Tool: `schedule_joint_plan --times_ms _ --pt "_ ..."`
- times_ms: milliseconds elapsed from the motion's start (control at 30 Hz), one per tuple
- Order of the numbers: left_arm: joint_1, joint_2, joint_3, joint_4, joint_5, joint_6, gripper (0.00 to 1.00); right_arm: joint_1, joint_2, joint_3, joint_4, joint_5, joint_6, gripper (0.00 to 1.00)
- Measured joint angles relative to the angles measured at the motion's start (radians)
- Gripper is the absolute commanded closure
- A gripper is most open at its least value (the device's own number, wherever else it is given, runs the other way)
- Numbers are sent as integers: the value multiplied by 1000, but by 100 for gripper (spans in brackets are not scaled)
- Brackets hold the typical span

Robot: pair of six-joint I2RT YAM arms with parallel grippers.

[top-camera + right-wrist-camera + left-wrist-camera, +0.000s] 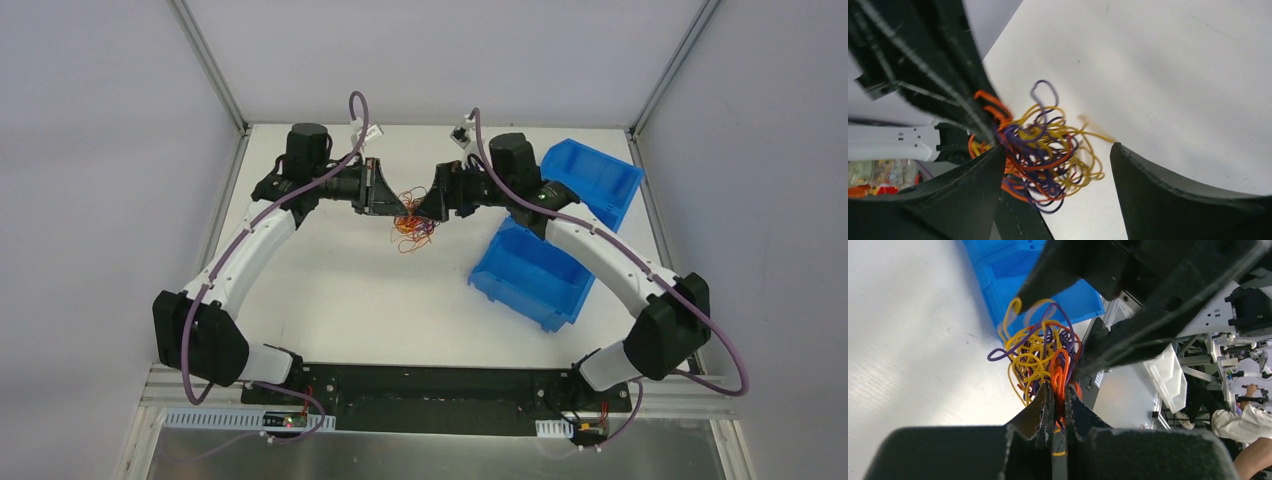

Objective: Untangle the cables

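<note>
Nearest the lens in the left wrist view, low centre of the frame, the black two-finger left gripper was pinched almost fully closed, with a few orange strands caught between its pads. Just above it in that frame hung the thin, curly cables, orange, yellow and dark purple wires knotted into one small clump over the white table. Whether the clump's underside touched the surface could not be told. Next out, the black two-finger right gripper stood wide open and held nothing, its fingers straddling the clump at the lower middle of its own view. That was the danger: closing there would likely catch a whole bunch of loops rather than one strand, and a pull apart would cinch the knot tighter. The left's bite was slim, so the orange strands might slip free or stretch. The two sets of fingers sat very close and could knock together. Farthest off, the blue plastic bin sat at the top of the frame, near enough that a wide pull might drag wires against it.
</note>
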Motion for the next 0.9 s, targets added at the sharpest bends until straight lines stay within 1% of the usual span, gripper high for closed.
schedule_joint_plan --times_ms 67,100,167,200,367,467,533,567,600,700,733,767,900 --pt "0 -19 -15 0 -1 0 100 2 34 0 17 41 8 51" --pt "2 -30 -26 1 -10 0 100 3 40 0 25 47 6 63" --pt "18 -45 -45 -1 -6 -4 100 11 42 0 38 85 -1 91" --pt "33 -53 -55 -1 3 -8 100 12 41 0 45 106 -15 100" --pt "125 -90 -80 -21 56 -27 100 4 40 -37 56 241 -71 100" --pt "178 -111 -80 -53 72 -19 100 -4 40 -77 51 334 -135 100" --pt "198 -122 -79 -84 75 -1 100 -22 40 -86 31 346 -156 100" --pt "201 -127 -77 -100 77 10 100 -40 40 -85 17 328 -162 98" --pt "203 -131 -77 -116 79 21 100 -59 40 -84 6 303 -164 85" --pt "203 -138 -76 -143 92 38 100 -103 40 -82 -12 203 -149 23" --pt "203 -138 -76 -147 97 43 100 -105 40 -79 -18 174 -134 15" --pt "202 -138 -75 -153 101 51 100 -100 40 -73 -23 139 -124 13" --pt "187 -137 -64 -169 111 74 100 -44 40 -32 -18 22 -64 13"
